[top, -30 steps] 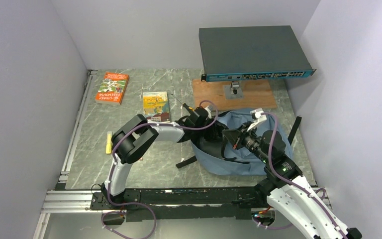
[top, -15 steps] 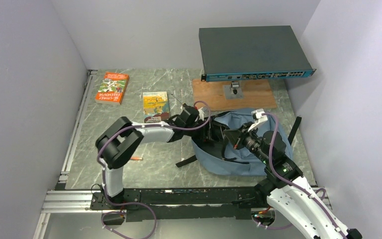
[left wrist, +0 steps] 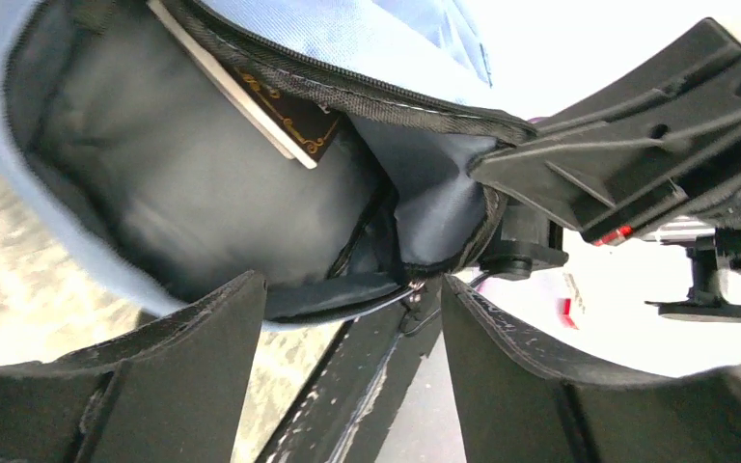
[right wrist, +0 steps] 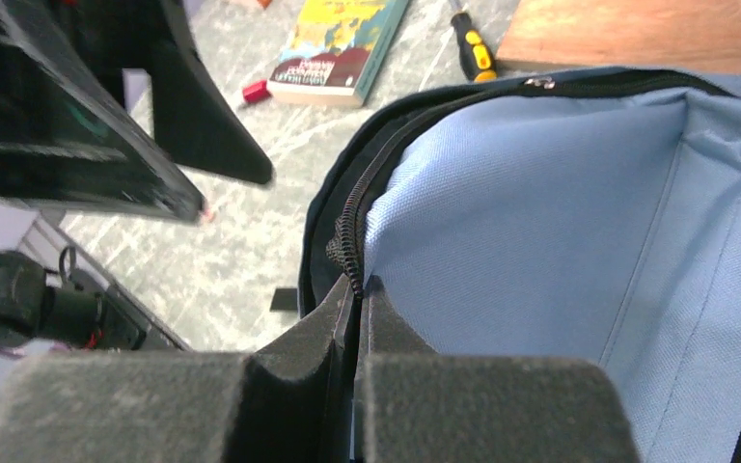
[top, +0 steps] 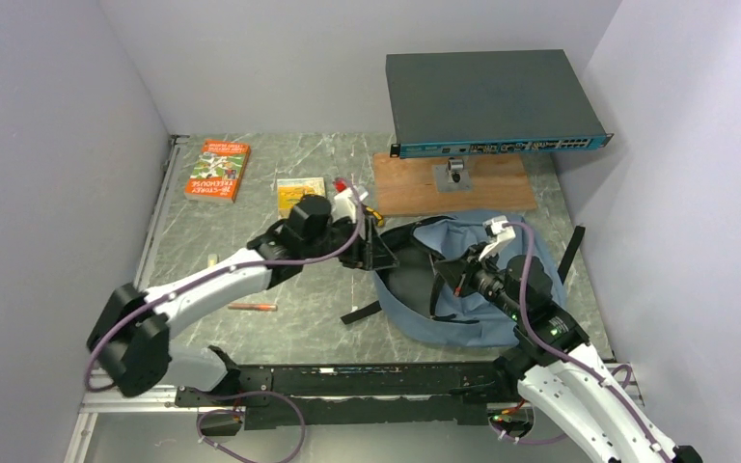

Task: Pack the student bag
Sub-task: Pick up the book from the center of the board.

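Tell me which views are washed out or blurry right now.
Left wrist: background at right blown out white, student bag lining readable. Right wrist: right gripper up close is soft, zipper teeth crisp. Top external: even light, sharp.

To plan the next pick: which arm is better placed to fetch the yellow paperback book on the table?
Probably left. The left arm has open, empty jaws near the yellow paperback book; the right arm has its jaws shut on the blue-grey fabric backpack at the zipper edge.
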You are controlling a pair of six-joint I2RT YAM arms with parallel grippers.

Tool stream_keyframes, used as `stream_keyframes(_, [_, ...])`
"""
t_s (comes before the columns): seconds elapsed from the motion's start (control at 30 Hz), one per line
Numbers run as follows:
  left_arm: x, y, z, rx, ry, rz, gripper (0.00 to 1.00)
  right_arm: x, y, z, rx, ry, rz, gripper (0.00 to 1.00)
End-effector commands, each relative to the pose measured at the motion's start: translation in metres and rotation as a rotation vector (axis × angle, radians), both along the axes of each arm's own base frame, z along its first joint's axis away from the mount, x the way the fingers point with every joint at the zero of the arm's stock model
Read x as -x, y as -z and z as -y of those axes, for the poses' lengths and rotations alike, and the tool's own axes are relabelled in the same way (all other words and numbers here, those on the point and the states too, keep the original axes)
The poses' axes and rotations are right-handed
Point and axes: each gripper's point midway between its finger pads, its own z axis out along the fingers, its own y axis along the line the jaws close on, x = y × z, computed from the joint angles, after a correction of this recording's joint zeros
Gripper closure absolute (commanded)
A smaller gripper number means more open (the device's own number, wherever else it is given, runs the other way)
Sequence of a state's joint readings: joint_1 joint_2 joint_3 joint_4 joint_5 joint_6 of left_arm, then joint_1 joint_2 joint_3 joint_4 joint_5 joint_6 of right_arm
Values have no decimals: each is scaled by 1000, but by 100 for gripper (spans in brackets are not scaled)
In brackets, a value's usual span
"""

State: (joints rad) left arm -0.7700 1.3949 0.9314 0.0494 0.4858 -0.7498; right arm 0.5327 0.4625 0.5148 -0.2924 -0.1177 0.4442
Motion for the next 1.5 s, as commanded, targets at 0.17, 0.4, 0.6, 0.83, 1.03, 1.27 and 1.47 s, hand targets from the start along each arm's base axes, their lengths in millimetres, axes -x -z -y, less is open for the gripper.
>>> stream_keyframes(0.17, [-34,-9,-125,-96,-241,153,0,11,-27,-35,180,-167,31,68])
stream_keyframes(0.4, [-61,3,-207,-183,-443,83,0,-28,-40,-40,304,3,-25,37])
stream_keyframes(0.6, [-93,27,-241,-233,-622,-98,2,-60,-46,-102,200,-7,-54,28])
stream_keyframes(0.83, [-140,46,-242,-270,-589,-225,4,-83,-38,-199,-71,42,-111,26])
stream_keyframes(1.03, [-180,54,-260,-343,-572,-243,8,-105,3,-238,-232,114,-252,27])
stream_keyframes(1.27, [-201,101,-285,-463,-568,-310,16,-132,45,-253,-239,173,-283,31])
stream_keyframes(1.47, [-205,118,-283,-468,-528,-320,29,-154,73,-252,-252,219,-293,33])
